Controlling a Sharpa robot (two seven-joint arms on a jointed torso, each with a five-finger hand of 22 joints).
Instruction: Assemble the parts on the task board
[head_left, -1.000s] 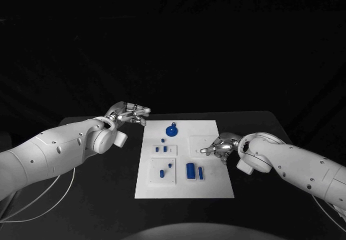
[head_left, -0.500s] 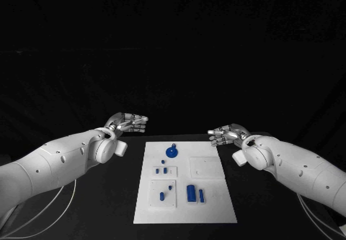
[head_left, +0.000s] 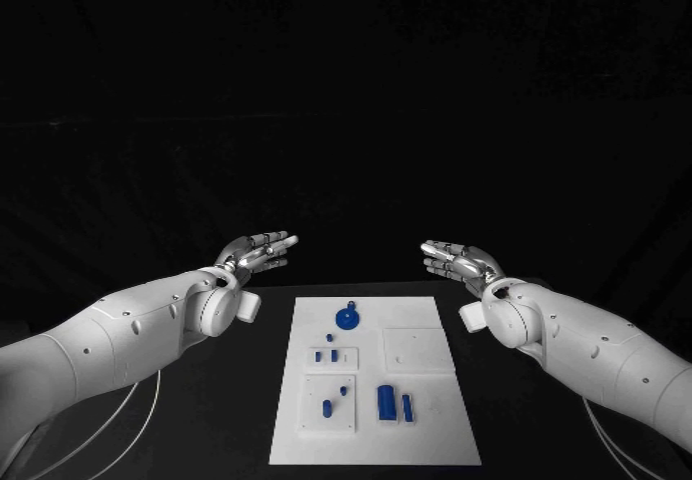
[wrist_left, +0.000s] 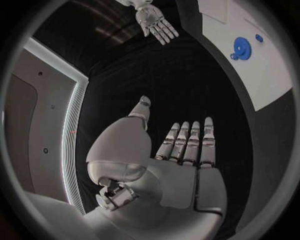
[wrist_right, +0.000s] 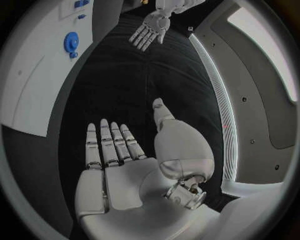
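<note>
Both hands raised, nothing held
Left silver hand and right silver hand, fingers spread, have moved clear of the flat white task board; round blue part unmoved.

**Lighting / picture quality**

Scene is dim overall. The task board is the brightest surface and reads evenly lit, with no hard shadows on it. Background beyond the task board is near-black, no detail. The table around it is barely separable from the dark. White arm shells catch soft highlights with no blown glare. Wrist views are heavily fisheyed: the board's edges bow and a dark vignette rings each circle. Bright light strips curve near the rim. Focus is acceptable throughout.
</note>
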